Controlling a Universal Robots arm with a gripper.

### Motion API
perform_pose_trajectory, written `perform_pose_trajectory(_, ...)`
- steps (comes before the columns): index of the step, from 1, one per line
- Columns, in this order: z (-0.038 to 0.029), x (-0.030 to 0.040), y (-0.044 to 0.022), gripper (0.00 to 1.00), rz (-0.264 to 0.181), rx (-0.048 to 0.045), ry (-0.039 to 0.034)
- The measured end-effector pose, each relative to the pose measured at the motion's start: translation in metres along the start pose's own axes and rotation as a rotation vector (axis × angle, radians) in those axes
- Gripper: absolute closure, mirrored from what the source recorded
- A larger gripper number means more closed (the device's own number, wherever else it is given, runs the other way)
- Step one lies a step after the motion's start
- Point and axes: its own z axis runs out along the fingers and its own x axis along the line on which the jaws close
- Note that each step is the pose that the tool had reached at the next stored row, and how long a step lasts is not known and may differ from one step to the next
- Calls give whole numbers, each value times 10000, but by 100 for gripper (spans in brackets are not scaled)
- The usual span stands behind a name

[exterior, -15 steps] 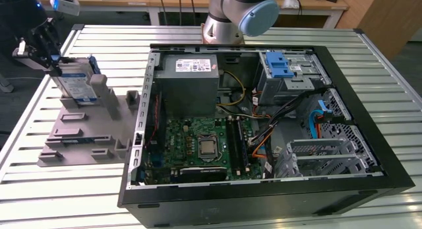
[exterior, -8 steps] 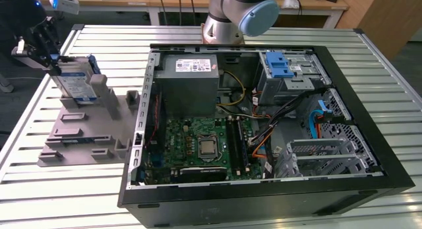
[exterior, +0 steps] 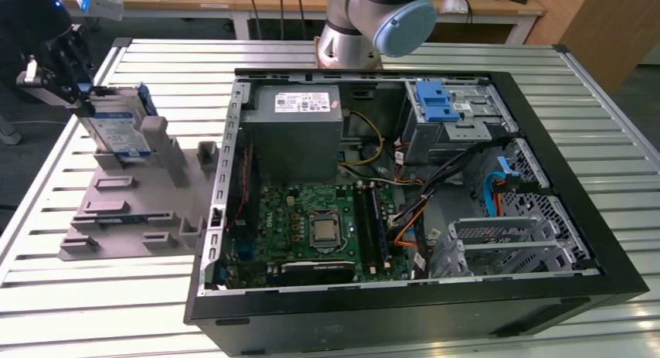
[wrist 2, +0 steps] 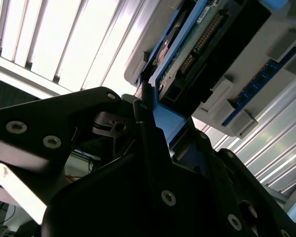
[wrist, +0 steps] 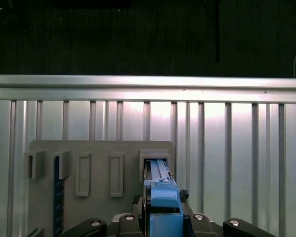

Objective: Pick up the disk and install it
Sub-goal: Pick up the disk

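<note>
Evidently the step in hand is the pick-up. At the exterior view's left, the disk (exterior: pixel 119 126) stands on edge in a slot of the grey holder (exterior: pixel 129 211) on the slatted counter (exterior: pixel 93 311). It is well apart from the open computer case (exterior: pixel 413 315) at the right. The tool (exterior: pixel 80 99) meets the disk at its upper edge, toward the far-left end. In the second wrist view one finger (wrist 2: pixel 147 133) lies against the disk's blue rail, so the tool looks closed on the disk, gripping it by its broad faces. The lower edge has not yet left the slot.

Done well, the lift would run straight up along the slot walls, keeping the disk upright so its rails do not bind. With the grip near one end the disk may tend to swing, so a firm hold and a slow pull seem wise.
</note>
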Motion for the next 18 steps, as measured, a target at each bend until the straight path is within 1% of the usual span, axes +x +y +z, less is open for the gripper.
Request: perform_pose_trajectory(18,-66,0,1,64,0,0,0)
